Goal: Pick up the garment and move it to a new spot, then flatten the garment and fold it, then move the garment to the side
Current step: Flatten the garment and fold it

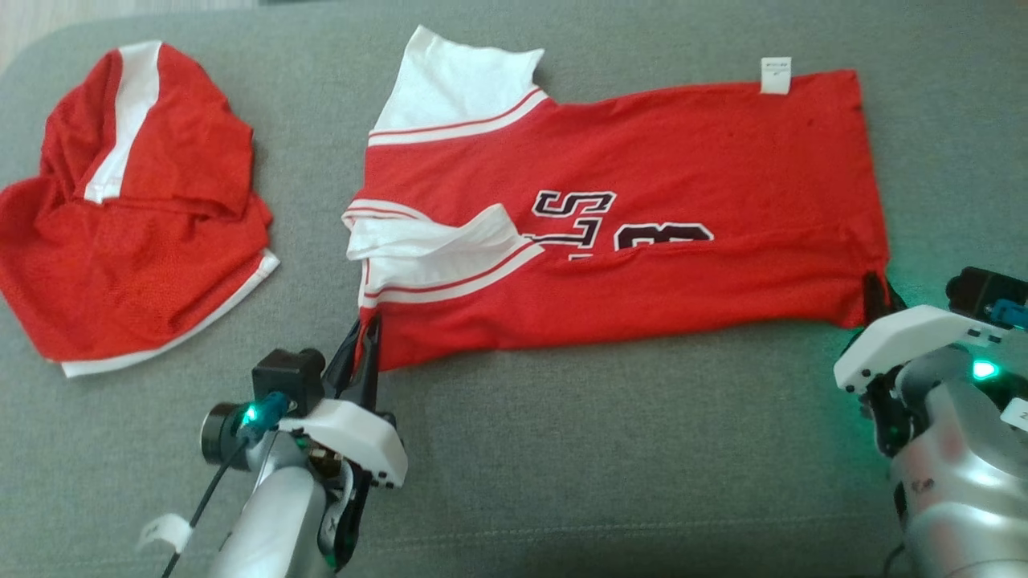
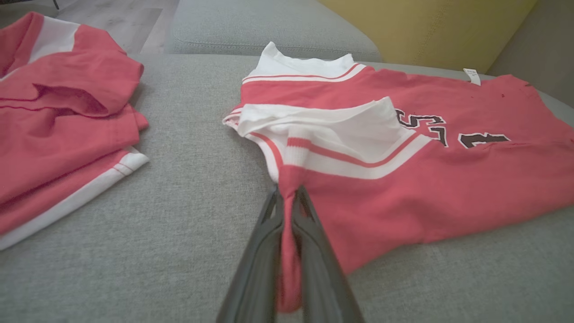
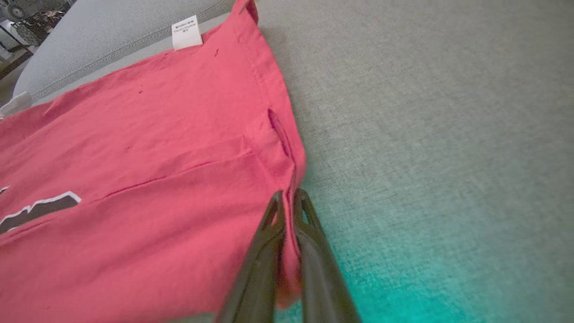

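The grey couch seat [image 1: 562, 449] carries the red jersey [image 1: 683, 160], spread lengthwise across its middle with the near edge already turned over the lettering. A second red garment [image 1: 136, 241] lies heaped well to the left. The left gripper [image 2: 287, 195] is clenched on the near shoulder corner and the right gripper [image 3: 289, 197] on the near hem corner. This looks like the fold. Keep both corners low, settle the folded edge where it lies, and open both grippers — minding the bunched white sleeve [image 1: 438, 237].

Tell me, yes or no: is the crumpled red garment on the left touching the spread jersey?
No, a strip of bare grey cushion separates the crumpled garment from the jersey.
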